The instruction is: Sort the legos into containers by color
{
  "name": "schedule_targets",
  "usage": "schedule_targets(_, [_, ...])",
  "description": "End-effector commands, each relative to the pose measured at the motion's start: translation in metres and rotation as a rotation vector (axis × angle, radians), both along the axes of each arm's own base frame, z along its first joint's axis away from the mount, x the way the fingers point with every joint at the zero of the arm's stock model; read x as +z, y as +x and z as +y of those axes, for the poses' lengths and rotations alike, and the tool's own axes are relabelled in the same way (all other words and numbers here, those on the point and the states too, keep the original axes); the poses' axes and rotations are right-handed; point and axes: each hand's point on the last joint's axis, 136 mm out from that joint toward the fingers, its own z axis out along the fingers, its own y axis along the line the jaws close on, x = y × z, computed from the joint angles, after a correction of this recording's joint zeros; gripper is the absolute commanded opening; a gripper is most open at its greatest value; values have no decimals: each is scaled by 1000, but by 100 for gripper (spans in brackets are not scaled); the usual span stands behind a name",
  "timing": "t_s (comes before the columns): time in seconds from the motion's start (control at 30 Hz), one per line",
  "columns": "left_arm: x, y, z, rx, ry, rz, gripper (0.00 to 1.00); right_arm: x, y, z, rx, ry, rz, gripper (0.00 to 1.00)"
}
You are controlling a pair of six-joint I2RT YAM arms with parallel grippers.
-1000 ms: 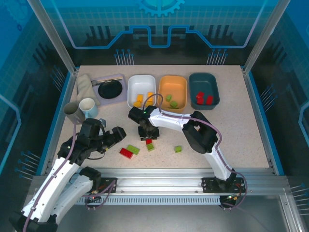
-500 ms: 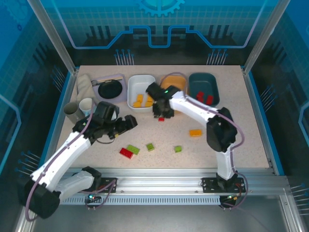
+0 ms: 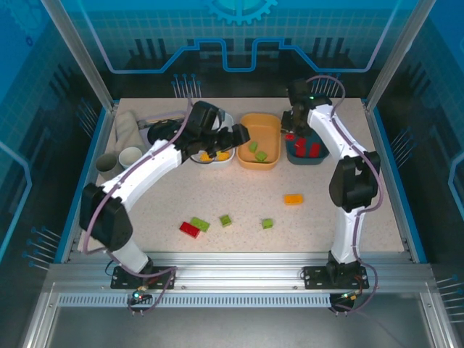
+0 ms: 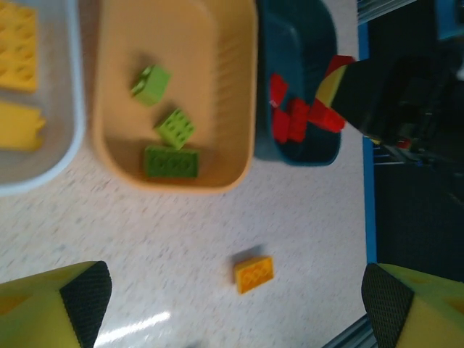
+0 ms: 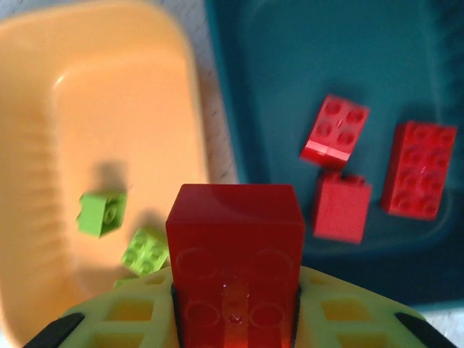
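Top view: left tool is hovering over the gap btw the white tub & the orange tub, jaws spread wide, gripping nothing. Right tool is hanging over the left end of the teal tub, clenched. Smth red is showing at its tip, prob. a brick, but it's too small to tell from here. Loose legos are lying on the desk: a yellow-orange brick on the right, a flat red brick touching a green neighbour, a green cube and a second green cube.

Left wrist: the left tool's pads are sitting at the lower corners, far apart, nothing btw them. The orange tub is holding three green bricks. Yellow bricks are lying in the white tub, red bricks in the teal tub. The yellow-orange brick is lying on bare desk near the orange tub.

Right wrist: right tool is clamping a chunky red brick btw its fingers, above the seam btw the orange & teal tubs. Three red bricks are resting in the teal tub.
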Motion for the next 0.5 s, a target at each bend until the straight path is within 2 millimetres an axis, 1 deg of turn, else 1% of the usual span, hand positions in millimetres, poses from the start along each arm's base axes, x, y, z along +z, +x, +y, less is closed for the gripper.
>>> schedule_targets(0.0, [11,17,-23,-62,-22,-35,93,-15,23,-11,23,35,24,25])
schedule_targets(0.13, [7,36,-40,-80,-33,-32,93,-33,52,-26,8,62,32,25])
schedule_targets(0.17, [7,41,-44,-84,-37,-34,93,-35,58,-29,1,72,31,25])
schedule_targets(0.2, [6,45,-48,-88,-42,-36,93,-44,64,-32,-3,85,36,26])
schedule_targets(0.3, [6,57,-59,-100,-62,-44,93,-56,81,-38,-2,119,26,27])
schedule_targets(0.37, [6,63,-64,-103,-63,-50,93,-64,87,-41,3,134,31,28])
schedule_targets(0.4, [5,66,-65,-100,-63,-52,93,-72,89,-42,2,140,43,29])
schedule_targets(0.47, [4,70,-68,-99,-61,-55,93,-84,90,-46,-7,146,70,29])
